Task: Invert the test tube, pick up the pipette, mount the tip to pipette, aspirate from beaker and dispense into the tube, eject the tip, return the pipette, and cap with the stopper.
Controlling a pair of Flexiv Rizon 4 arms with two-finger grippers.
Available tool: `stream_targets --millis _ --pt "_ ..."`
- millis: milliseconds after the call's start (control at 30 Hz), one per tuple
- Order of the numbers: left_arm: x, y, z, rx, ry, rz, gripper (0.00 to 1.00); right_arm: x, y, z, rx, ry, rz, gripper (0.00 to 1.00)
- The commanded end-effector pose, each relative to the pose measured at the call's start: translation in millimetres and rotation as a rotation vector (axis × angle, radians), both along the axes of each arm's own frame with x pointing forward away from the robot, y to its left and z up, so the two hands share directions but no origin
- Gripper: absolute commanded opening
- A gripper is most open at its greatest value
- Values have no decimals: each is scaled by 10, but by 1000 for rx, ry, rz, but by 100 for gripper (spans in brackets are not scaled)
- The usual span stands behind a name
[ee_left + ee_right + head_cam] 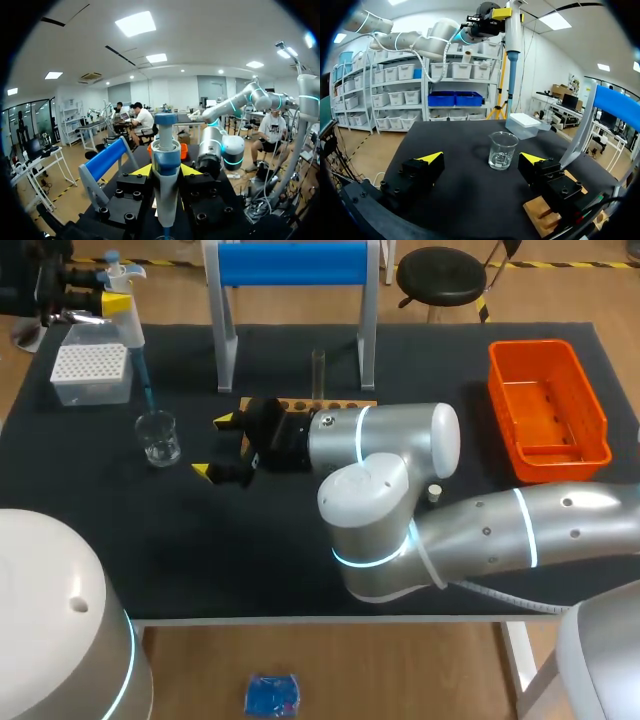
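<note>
Counter (300, 570) in black carries everything. Right arm (480, 530) lies across its middle, right gripper (214, 447) fingers spread wide apart. Left gripper (166, 170) fingers clamp the pipette (165, 200) upright, its blue tip (146, 392) pointing down close by the beaker (158, 437). Test tube (318, 370) stands upright in the wooden rack (347, 403); stopper (434, 494) lies beside the right arm.

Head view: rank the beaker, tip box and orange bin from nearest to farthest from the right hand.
1. beaker: just beside the open right hand, toward the table's left.
2. tip box: far left corner, beyond the beaker.
3. orange bin: clearly farthest, at the table's right end.
</note>
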State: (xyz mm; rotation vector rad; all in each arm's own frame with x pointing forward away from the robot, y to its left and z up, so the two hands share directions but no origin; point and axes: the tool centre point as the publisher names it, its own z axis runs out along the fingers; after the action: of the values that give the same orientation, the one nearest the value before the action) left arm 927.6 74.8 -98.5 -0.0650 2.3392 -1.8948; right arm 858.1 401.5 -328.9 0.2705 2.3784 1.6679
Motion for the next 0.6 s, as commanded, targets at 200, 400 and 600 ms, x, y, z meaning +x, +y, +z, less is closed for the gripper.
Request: stream_targets --millis 200,400,600 --pt "9 6 -2 -1 -1 -3 0 4 -23 11 -2 2 4 100" --pt "19 31 -122 -20 -5 4 0 4 -23 11 -2 2 4 100" --pt "44 50 -245 -37 -10 1 0 4 -23 11 -2 2 4 100"
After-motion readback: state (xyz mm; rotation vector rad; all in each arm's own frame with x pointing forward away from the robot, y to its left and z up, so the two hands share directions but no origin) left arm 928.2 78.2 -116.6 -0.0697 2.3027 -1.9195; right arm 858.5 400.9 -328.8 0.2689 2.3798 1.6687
